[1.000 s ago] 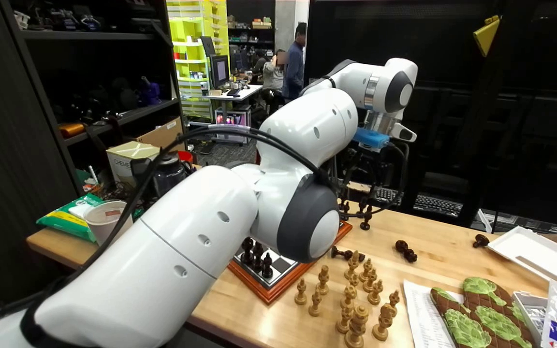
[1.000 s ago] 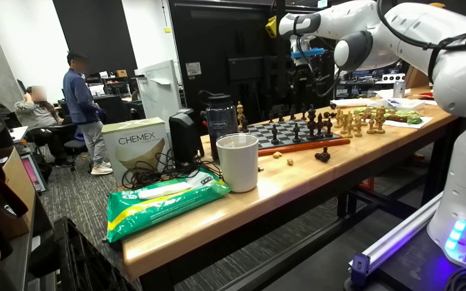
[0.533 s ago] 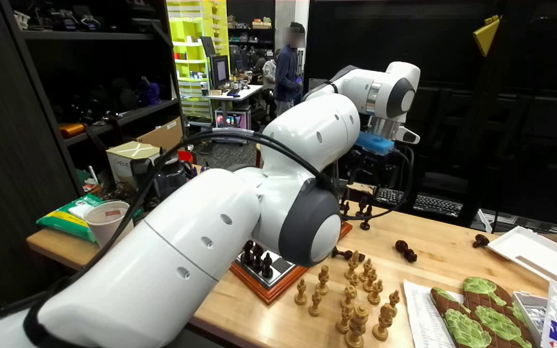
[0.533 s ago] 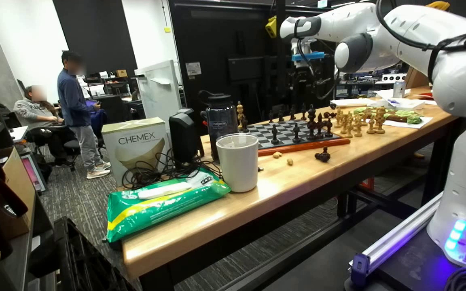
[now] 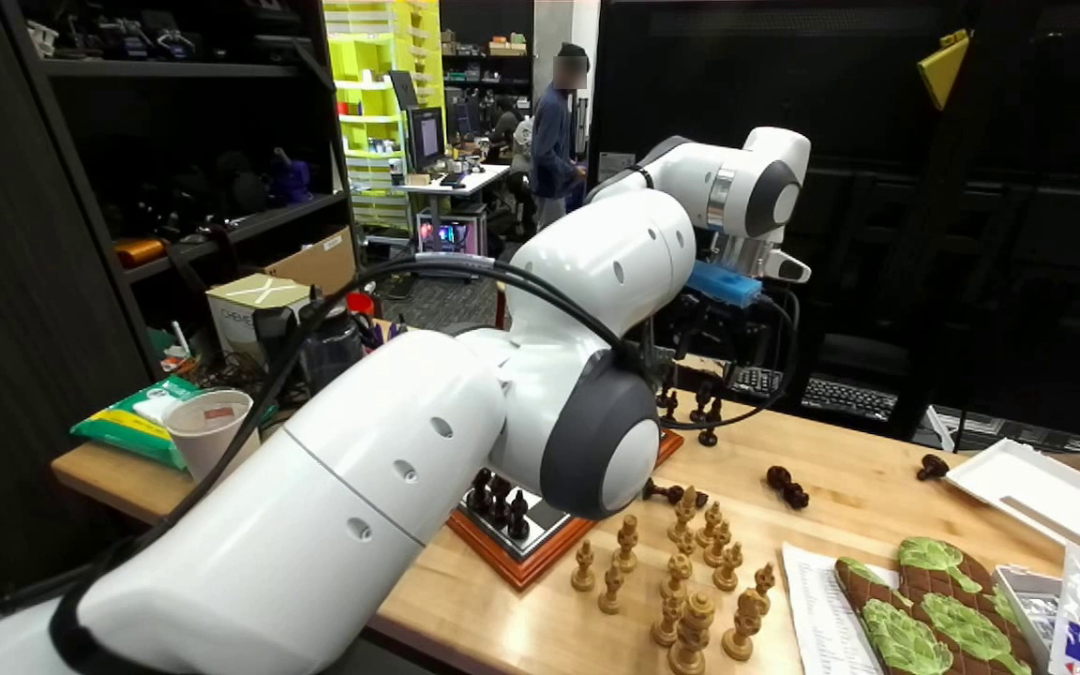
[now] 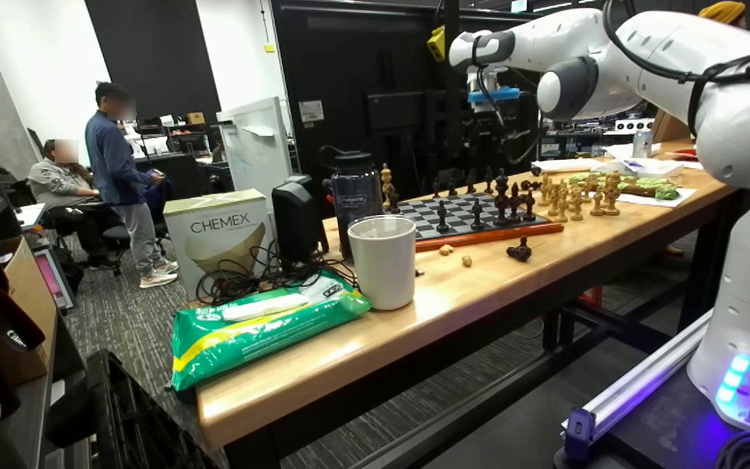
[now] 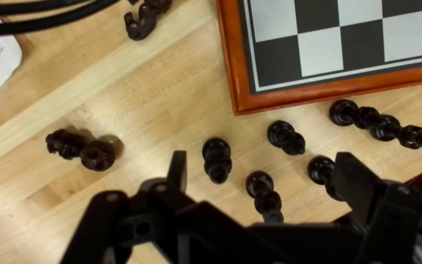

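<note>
Your wooden table point(image 6: 323, 355) stands over carpet point(image 6: 105, 326); your claw point(image 7: 260, 156), spread wide, empty, hangs above dark chessmen point(image 7: 216, 159); blue base lights point(image 6: 733, 378) show in an exterior view only.

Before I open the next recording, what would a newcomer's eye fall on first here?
Likely the white arm, stretched over the wooden table in both exterior views. Next, the green packet beside a pale cup at the table's end. In the wrist view, the open gripper frames dark chess pieces beside the chessboard.
</note>
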